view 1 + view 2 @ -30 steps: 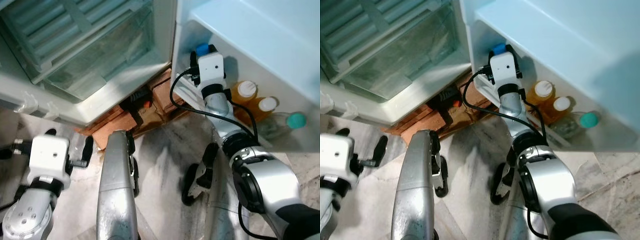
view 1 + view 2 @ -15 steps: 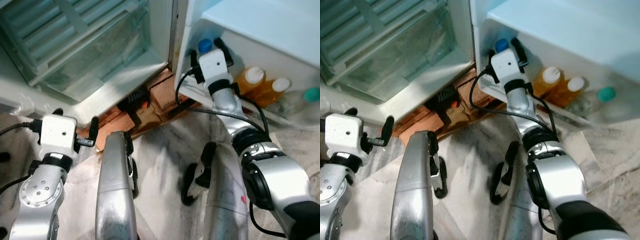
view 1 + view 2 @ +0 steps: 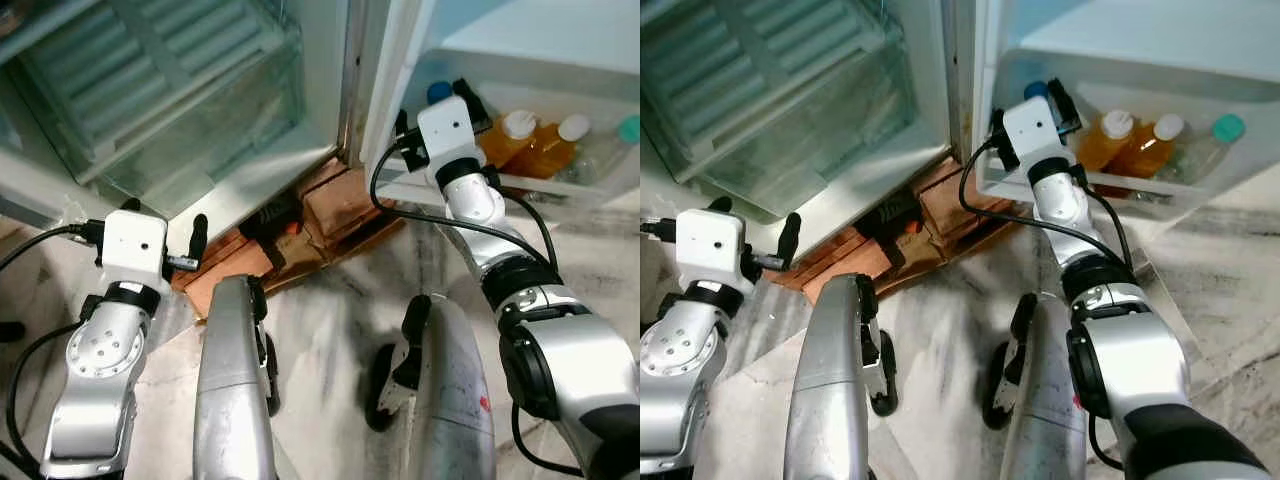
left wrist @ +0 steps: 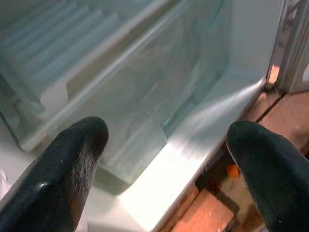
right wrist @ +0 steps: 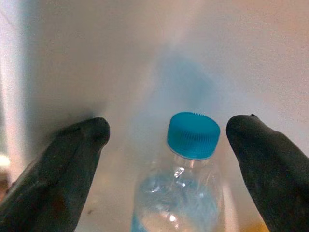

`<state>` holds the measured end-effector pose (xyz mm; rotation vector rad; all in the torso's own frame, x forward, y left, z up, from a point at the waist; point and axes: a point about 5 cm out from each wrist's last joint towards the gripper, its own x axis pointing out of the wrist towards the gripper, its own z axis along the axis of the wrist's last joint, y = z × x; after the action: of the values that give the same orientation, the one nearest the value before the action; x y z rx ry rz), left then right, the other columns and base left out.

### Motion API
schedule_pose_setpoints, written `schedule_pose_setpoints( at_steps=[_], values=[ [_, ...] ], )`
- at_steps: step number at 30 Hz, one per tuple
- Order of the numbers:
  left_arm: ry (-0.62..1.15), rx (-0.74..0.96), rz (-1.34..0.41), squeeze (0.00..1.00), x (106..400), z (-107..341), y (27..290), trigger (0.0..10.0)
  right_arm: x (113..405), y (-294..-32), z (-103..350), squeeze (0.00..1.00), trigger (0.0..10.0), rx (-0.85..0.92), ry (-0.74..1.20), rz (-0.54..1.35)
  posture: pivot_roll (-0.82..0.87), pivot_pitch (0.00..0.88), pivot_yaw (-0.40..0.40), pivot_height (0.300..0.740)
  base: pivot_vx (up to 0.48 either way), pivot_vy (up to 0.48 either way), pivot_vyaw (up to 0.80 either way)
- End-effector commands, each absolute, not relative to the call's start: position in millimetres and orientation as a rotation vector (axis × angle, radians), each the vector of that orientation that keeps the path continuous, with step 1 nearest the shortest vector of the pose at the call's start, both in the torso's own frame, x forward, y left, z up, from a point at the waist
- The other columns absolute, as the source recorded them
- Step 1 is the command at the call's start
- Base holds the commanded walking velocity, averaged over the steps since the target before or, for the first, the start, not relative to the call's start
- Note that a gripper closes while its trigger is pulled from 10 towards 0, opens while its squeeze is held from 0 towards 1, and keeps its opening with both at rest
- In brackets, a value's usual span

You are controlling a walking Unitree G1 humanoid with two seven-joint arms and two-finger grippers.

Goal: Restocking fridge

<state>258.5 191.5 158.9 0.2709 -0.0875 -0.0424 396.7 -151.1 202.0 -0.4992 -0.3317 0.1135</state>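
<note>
My right gripper [image 5: 166, 159] is spread wide at the fridge door shelf [image 3: 1090, 190], the blue-capped bottle [image 5: 186, 188] upright straight ahead between the fingers; my left gripper [image 4: 166, 159], also spread, faces the drawers.
</note>
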Motion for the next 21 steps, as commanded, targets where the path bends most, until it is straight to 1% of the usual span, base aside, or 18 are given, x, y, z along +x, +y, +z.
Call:
schedule_pose_setpoints(
  at_steps=[1, 5, 9, 11, 12, 13, 15, 16, 18, 21],
  values=[
    [-0.060, 0.273, -0.027, 0.00, 257.7, 149.2, 195.7, 10.0, 391.1, -149.1, 191.3, 1.00, 10.0, -0.462, -0.312, 0.159, 0.14, 0.190, 0.067, 0.558, 0.000, 0.000, 0.00],
    [-0.059, 0.267, -0.023, 0.00, 263.5, 144.7, 197.9, 10.0, 382.3, -154.6, 171.5, 1.00, 10.0, -0.395, -0.242, 0.184, 0.11, 0.171, 0.077, 0.558, 0.000, 0.000, 0.00],
    [-0.057, 0.261, -0.024, 0.00, 267.2, 140.5, 197.2, 10.0, 371.7, -158.6, 155.5, 1.00, 10.0, -0.384, -0.212, 0.199, 0.08, 0.147, 0.075, 0.558, 0.000, 0.000, 0.00],
    [-0.062, 0.256, -0.020, 0.00, 268.6, 137.4, 196.4, 10.0, 360.7, -163.9, 144.5, 1.00, 10.0, -0.377, -0.198, 0.186, 0.07, 0.130, 0.064, 0.558, 0.000, 0.000, 0.00],
    [-0.062, 0.256, -0.020, 0.00, 268.6, 137.4, 196.4, 10.0, 360.7, -163.9, 144.5, 1.00, 10.0, -0.377, -0.198, 0.186, 0.07, 0.130, 0.064, 0.558, 0.000, 0.000, 0.00],
    [-0.068, 0.253, -0.012, 0.00, 268.6, 135.8, 196.9, 10.0, 352.1, -169.2, 138.0, 1.00, 10.0, -0.369, -0.187, 0.162, 0.07, 0.118, 0.055, 0.558, 0.000, 0.000, 0.00],
    [-0.072, 0.250, -0.005, 0.00, 268.4, 134.7, 197.6, 10.0, 345.5, -172.9, 134.8, 1.00, 10.0, -0.364, -0.187, 0.144, 0.07, 0.114, 0.052, 0.558, 0.000, 0.000, 0.00],
    [-0.072, 0.249, -0.002, 0.00, 267.8, 133.3, 197.4, 10.0, 342.4, -174.8, 132.9, 1.00, 10.0, -0.364, -0.186, 0.136, 0.07, 0.098, 0.044, 0.558, 0.000, 0.000, 0.00],
    [-0.067, 0.246, 0.032, 0.00, 264.4, 127.7, 200.1, 10.0, 322.4, -181.1, 119.6, 1.00, 10.0, -0.341, -0.180, 0.087, 0.07, 0.067, 0.024, 0.558, 0.000, 0.000, 0.00],
    [-0.061, 0.242, 0.061, 0.00, 261.4, 123.0, 202.6, 10.0, 304.0, -182.3, 109.2, 1.00, 10.0, -0.290, -0.174, 0.053, 0.07, 0.049, 0.016, 0.558, 0.000, 0.000, 0.00]
  ],
)
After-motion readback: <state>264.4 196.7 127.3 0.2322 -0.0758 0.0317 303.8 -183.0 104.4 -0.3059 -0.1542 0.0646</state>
